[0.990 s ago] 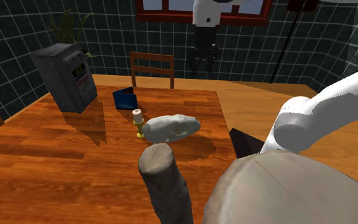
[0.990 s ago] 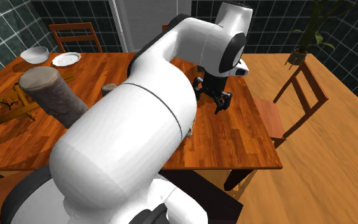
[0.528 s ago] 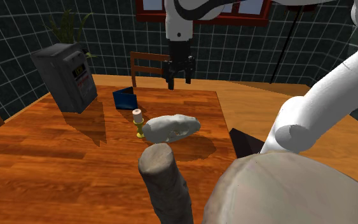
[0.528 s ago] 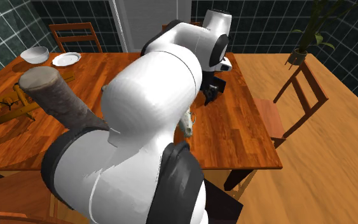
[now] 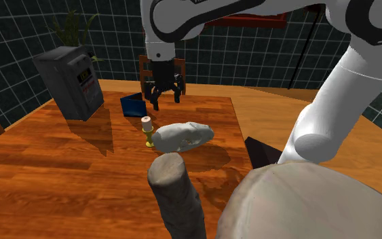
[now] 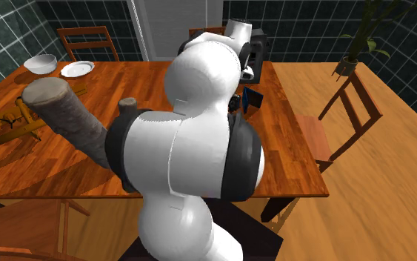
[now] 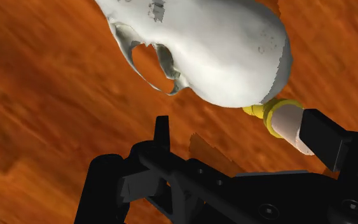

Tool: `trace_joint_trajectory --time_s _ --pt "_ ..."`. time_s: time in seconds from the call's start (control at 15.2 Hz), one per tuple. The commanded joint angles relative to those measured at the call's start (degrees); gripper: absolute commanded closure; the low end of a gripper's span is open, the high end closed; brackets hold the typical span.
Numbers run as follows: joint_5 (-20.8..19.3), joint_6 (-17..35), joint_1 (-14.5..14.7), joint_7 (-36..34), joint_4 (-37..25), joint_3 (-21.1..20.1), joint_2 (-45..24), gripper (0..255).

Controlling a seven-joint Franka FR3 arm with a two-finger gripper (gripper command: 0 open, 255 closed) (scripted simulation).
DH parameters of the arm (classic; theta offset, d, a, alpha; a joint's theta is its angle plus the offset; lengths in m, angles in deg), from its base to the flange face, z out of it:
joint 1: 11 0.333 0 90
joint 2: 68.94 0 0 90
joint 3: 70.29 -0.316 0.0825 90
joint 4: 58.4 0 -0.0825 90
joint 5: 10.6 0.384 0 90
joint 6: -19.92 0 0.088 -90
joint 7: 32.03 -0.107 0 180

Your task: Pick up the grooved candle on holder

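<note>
The table (image 5: 47,183) is glossy wood, the log (image 5: 176,197) rough bark, the skull (image 5: 182,136) matt, the candle holder (image 7: 274,113) smooth.

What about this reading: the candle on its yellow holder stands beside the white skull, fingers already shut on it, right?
Not shut: the shoulder view shows the fingers open, above the candle, not touching it; it does stand beside the skull.
</note>
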State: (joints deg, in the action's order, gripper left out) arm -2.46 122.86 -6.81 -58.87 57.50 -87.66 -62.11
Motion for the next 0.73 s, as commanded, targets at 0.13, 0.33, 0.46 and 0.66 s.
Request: trace_joint_trajectory --time_s 0.13,0.33,0.46,0.66 --pt "-1.8 1.7 1.4 -4.4 -6.5 -2.0 -9.1 0" --pt "-3.6 2.2 2.9 -7.6 -12.1 -2.9 -16.0 0" --pt "-3.9 3.0 3.2 -8.0 -12.3 -2.9 -17.0 0" --pt "-4.1 5.1 3.3 -7.9 -10.8 -2.9 -17.7 0"
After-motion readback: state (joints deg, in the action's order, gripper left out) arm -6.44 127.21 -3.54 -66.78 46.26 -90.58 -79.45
